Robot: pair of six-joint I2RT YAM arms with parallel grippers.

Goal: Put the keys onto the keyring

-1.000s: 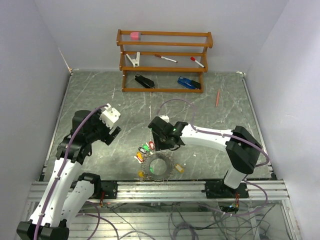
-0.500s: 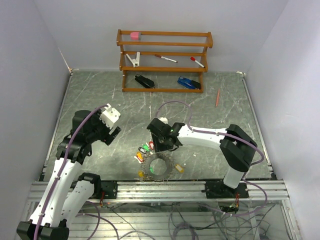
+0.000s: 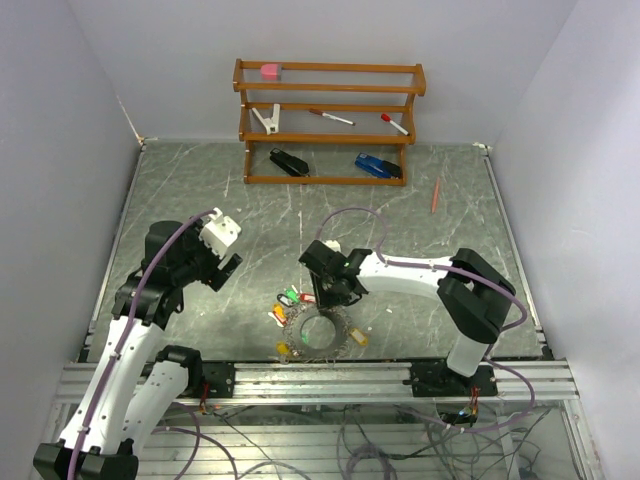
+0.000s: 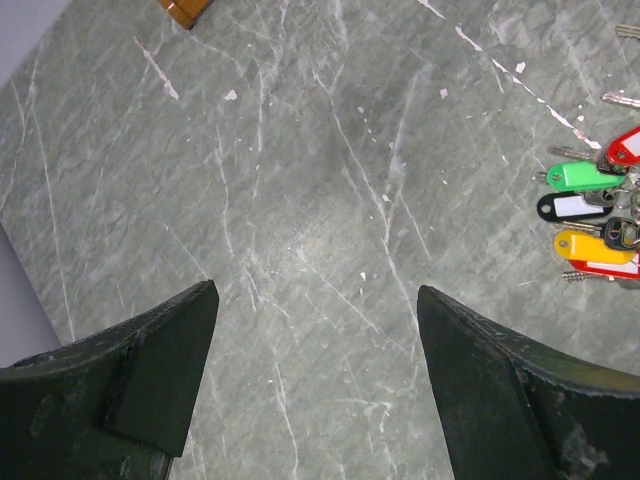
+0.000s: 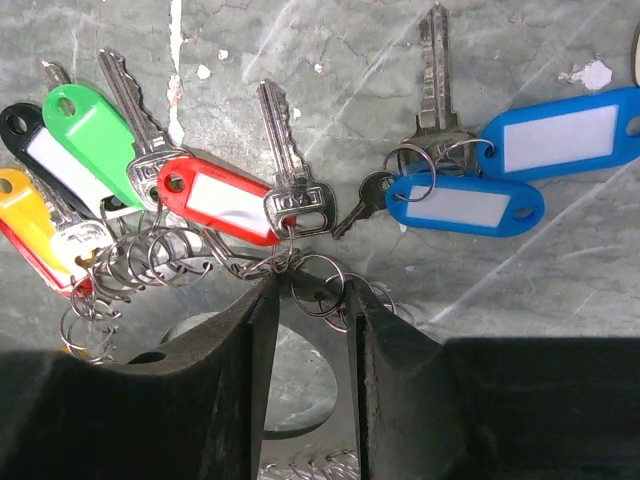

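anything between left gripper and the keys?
No. The left wrist view shows only bare table between the left gripper and the keys.

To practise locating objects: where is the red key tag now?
In the right wrist view the red tag lies left of centre, between the green tag and a blue tag, just beyond the right gripper.

I can't read any words or numbers here. The white slips in the coloured plastic key tags (image 5: 215, 197) are blank. The tiny stamp on one silver key (image 5: 297, 200) is too blurry.
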